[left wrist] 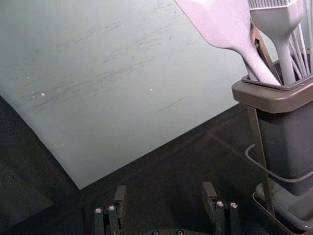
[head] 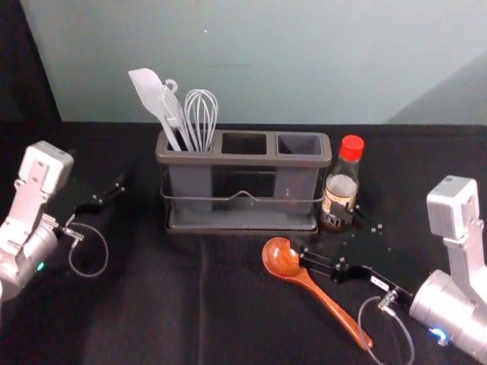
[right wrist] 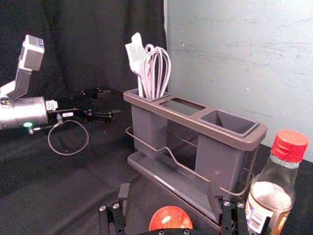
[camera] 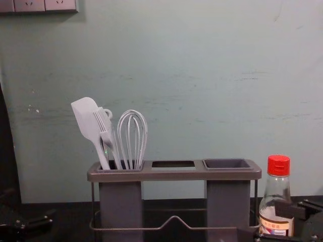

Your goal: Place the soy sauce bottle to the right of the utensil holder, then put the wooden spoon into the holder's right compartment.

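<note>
Right black gripper [right wrist: 169, 190], fingers apart and holding nothing, is off the front right of the grey plastic utensil holder [head: 243, 160], near the clear soy sauce bottle with its red cap [head: 342, 187] upright beside the holder's right end. The glossy orange-brown wooden spoon [head: 281, 258] lies before the holder, bowl nearest it, handle slanting away rightward; this nearer arm should probably align across that handle. Left black gripper [left wrist: 165, 187], spread, is parked left of the holder.

left tool [head: 100, 168] and right tool [head: 316, 225] spread open
</note>
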Controlling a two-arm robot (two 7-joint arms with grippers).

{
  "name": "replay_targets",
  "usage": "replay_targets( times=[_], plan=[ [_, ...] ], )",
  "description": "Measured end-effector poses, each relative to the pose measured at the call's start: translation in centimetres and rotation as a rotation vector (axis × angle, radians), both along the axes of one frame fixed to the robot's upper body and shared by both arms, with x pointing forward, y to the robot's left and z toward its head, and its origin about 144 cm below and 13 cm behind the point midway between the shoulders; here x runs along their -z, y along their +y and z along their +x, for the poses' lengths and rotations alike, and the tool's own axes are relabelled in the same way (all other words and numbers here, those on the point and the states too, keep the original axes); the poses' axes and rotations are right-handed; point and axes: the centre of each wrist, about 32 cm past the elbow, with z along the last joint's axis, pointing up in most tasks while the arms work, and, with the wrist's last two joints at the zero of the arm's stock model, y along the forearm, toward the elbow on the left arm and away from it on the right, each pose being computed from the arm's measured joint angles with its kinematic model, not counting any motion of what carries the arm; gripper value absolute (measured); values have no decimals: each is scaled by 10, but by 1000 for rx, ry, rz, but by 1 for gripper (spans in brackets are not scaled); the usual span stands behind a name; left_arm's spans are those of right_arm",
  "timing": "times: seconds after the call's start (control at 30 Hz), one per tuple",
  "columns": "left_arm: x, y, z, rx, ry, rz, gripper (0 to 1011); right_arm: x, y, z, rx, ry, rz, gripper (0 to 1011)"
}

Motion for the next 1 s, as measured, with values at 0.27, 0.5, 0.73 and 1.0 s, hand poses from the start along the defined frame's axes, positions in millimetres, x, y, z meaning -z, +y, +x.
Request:
replay_targets(
  times=[0.27,0.5,0.73,1.0],
  plan=[
    [0,0,0,0,0,0,1000,-1,-1,0,1,-2,1,1002],
    [0,0,0,0,0,0,1000,-2,-1,0,1,-3,3,1002],
    [0,0,0,0,0,0,1000,-1,-1,-1,-2,-6,1,1002],
    [0,0,0,0,0,0,1000,-13,2,-11,-24,11,-75,1002]
  ],
)
